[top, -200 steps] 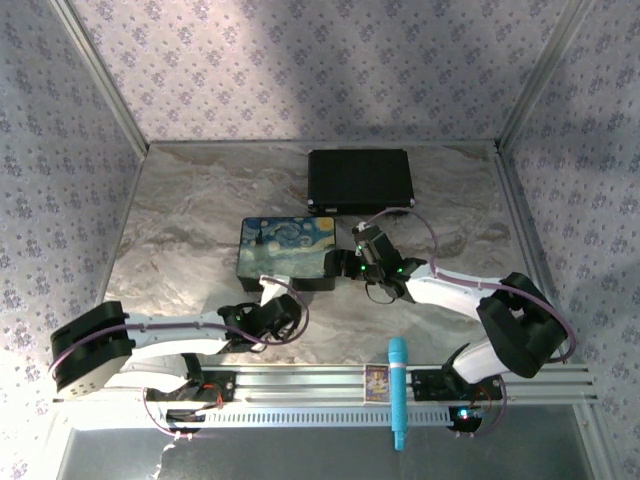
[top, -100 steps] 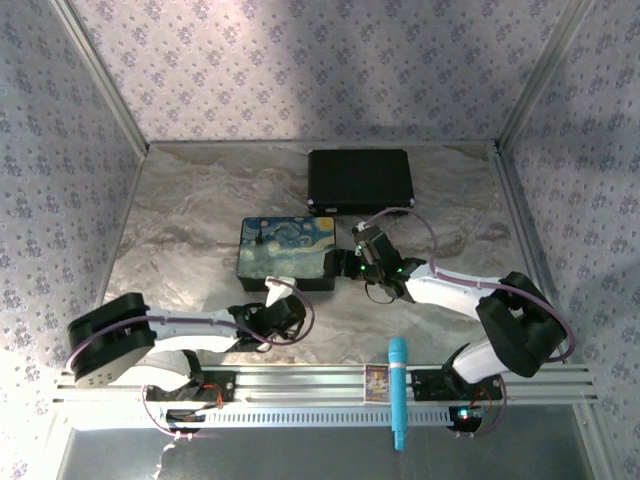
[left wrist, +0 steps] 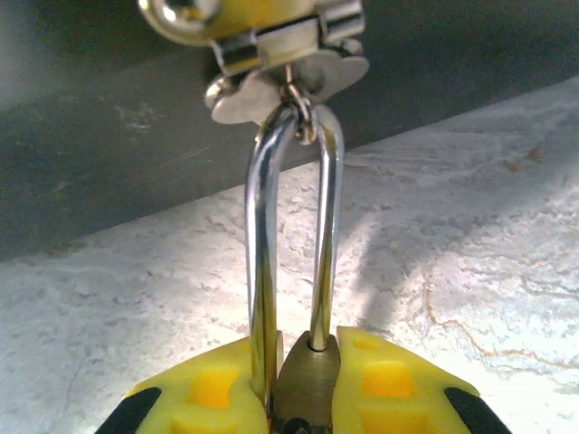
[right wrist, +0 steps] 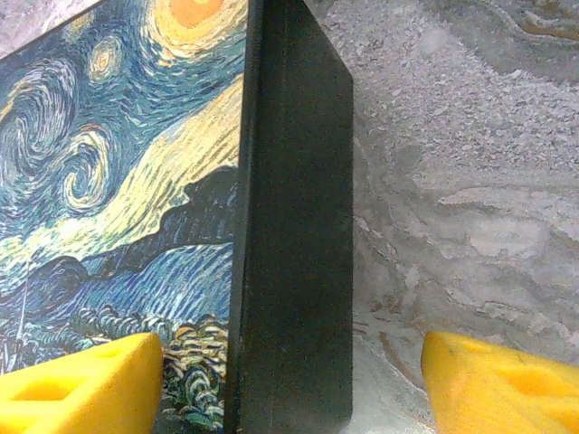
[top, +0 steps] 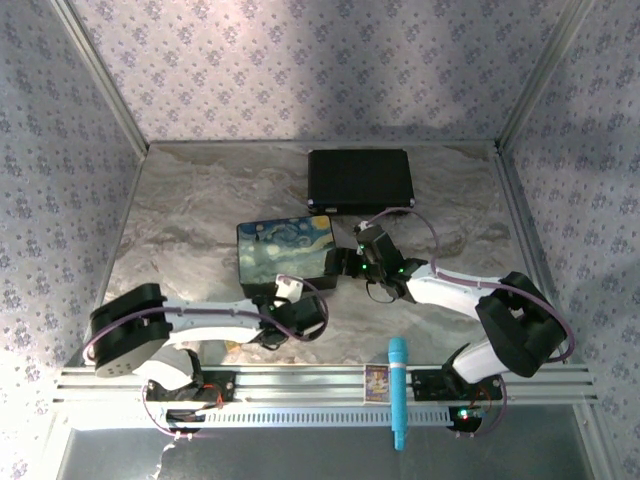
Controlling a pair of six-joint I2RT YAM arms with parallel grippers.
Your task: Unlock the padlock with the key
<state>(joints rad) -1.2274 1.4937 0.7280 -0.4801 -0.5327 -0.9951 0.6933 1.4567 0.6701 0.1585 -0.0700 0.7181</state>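
Marble-patterned table (top: 190,210) from above: a painted box (top: 285,250) lies near the middle, with a black case (top: 360,180) at its 1 o'clock. The left gripper (top: 285,292) is at the box's 6 o'clock edge and the right gripper (top: 345,263) at its 3 o'clock side. A teal pen (top: 397,390) lies across the rail (top: 300,380) at the box's 5 o'clock.

On the left wrist camera, the left gripper (left wrist: 303,402) is clenched on the brass padlock (left wrist: 308,375) at 6 o'clock, its yellow fingers (left wrist: 398,402) pressed to either side. The silver shackle (left wrist: 262,226) rises to the box's metal latch (left wrist: 289,77) at 12 o'clock.

On the right wrist camera, the right gripper (right wrist: 289,389) is released and grasps nothing. One finger sits over the painted lid at 7 o'clock, the other over bare table at 5 o'clock, with the box's black side wall between them.
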